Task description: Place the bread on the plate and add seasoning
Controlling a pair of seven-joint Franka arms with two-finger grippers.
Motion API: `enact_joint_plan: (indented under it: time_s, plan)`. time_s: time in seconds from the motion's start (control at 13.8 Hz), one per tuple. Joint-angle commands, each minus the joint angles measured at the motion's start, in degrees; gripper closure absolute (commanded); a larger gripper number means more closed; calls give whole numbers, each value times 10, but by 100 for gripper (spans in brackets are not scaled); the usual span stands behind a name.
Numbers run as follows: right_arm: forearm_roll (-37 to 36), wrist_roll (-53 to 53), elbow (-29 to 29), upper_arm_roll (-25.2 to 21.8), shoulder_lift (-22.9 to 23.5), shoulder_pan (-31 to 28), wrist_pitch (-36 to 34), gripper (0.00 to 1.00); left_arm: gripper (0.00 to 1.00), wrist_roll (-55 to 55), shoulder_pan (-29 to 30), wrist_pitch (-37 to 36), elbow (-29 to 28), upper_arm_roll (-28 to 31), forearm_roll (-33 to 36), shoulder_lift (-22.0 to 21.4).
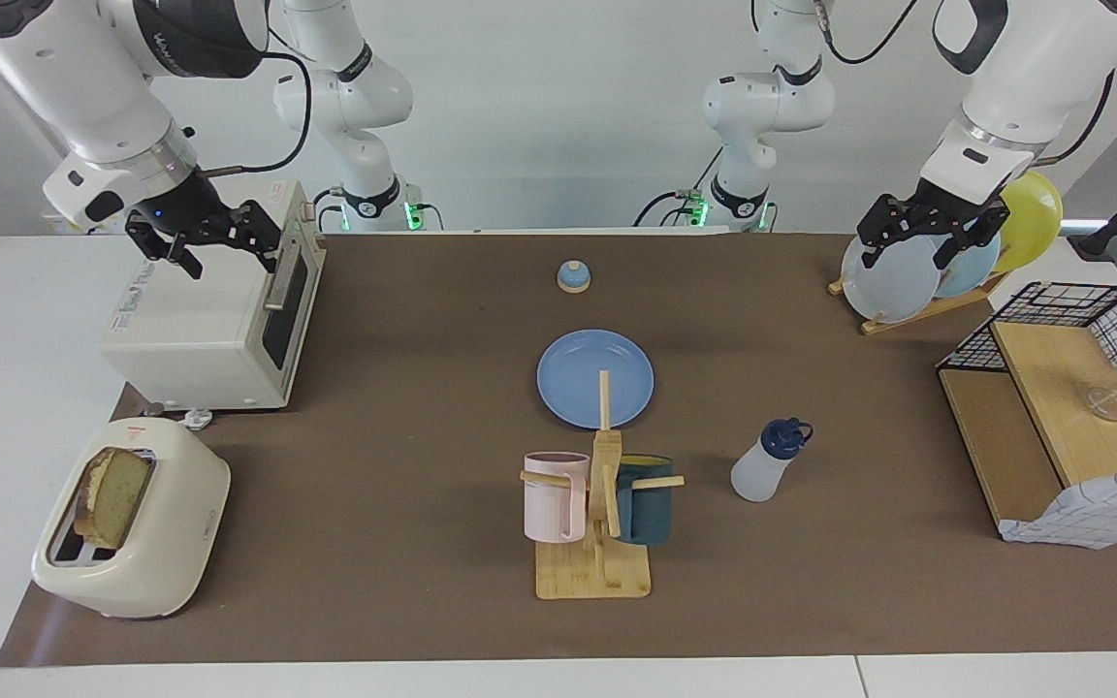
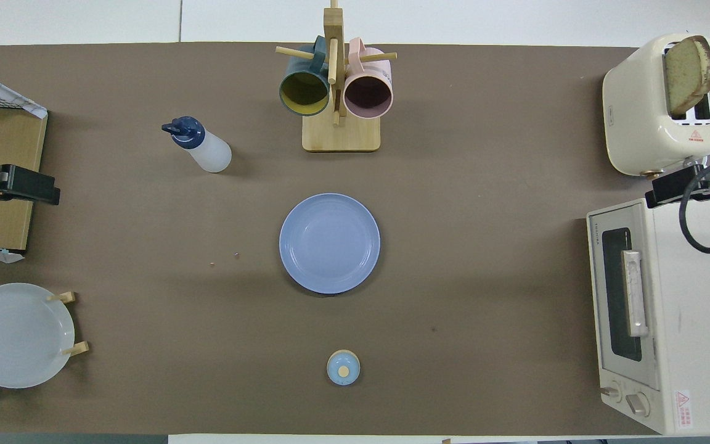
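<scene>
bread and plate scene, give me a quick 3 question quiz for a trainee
1. True or false: the bread already lies on the blue plate.
2. Multiple choice: the seasoning bottle stands
A. in the wire basket
B. on the mat, toward the left arm's end of the table from the mug rack
C. on top of the toaster oven
3. Fill in: the right gripper is up over the ____.

Key
1. False: the slice stands in a slot of the toaster, and the plate is bare.
2. B
3. Toaster oven. It is open and holds nothing, as is the left gripper, up near the wire basket.
</scene>
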Motion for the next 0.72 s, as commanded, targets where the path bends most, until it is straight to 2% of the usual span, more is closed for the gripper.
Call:
enact_joint_plan:
  time_s: [0.0, 0.22, 0.36, 0.65]
  plan:
    - [-8, -7, 3, -5, 1, 6, 6, 0, 0, -1, 0, -8, -9, 0, -1, -11]
    - [-13, -4, 4, -5, 4, 8, 9, 0, 0, -4, 2, -6, -9, 1, -1, -11]
    - [-15, -8, 3, -7, 5, 9, 43, 0, 0, -5, -1, -2, -9, 0, -1, -11]
    - [-23, -47, -7, -15, 11, 4, 179, 0, 0, 2, 0, -8, -18, -2, -1, -17]
